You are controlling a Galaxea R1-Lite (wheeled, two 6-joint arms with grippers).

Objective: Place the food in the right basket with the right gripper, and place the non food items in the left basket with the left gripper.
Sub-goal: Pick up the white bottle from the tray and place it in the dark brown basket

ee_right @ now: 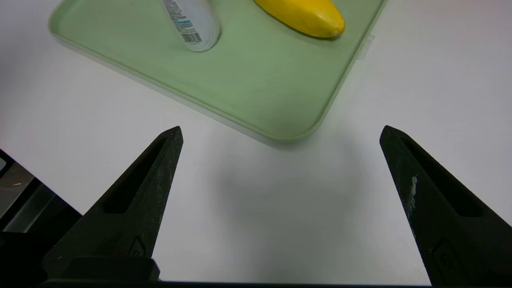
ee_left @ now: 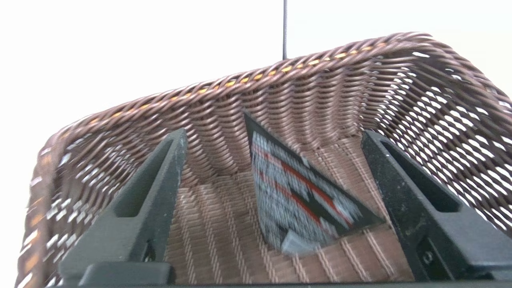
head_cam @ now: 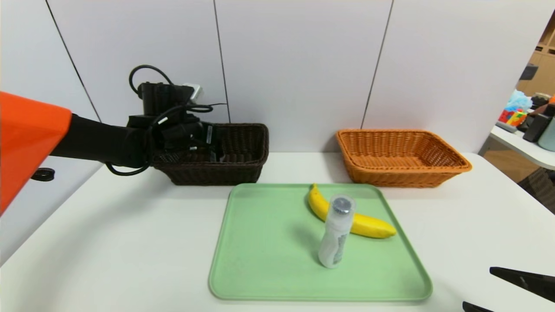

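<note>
My left gripper (head_cam: 213, 151) (ee_left: 273, 132) hangs open inside the dark brown left basket (head_cam: 243, 167) (ee_left: 320, 80). A flat black packet with grey and red print (ee_left: 296, 192) sits tilted on the basket floor between the fingers and apart from both; its image is blurred. On the green tray (head_cam: 269, 242) (ee_right: 260, 88) a yellow banana (head_cam: 368, 225) (ee_right: 304, 14) lies behind an upright white bottle (head_cam: 336, 234) (ee_right: 192, 22). The orange right basket (head_cam: 403, 173) holds nothing that I can see. My right gripper (head_cam: 477, 287) (ee_right: 281, 128) is open over the bare table by the tray's near right corner.
The white table (head_cam: 108, 242) ends at a wall just behind both baskets. A second table with clutter (head_cam: 529, 121) stands off to the far right. A black ring-shaped object (head_cam: 42, 174) sits beyond the table's left edge.
</note>
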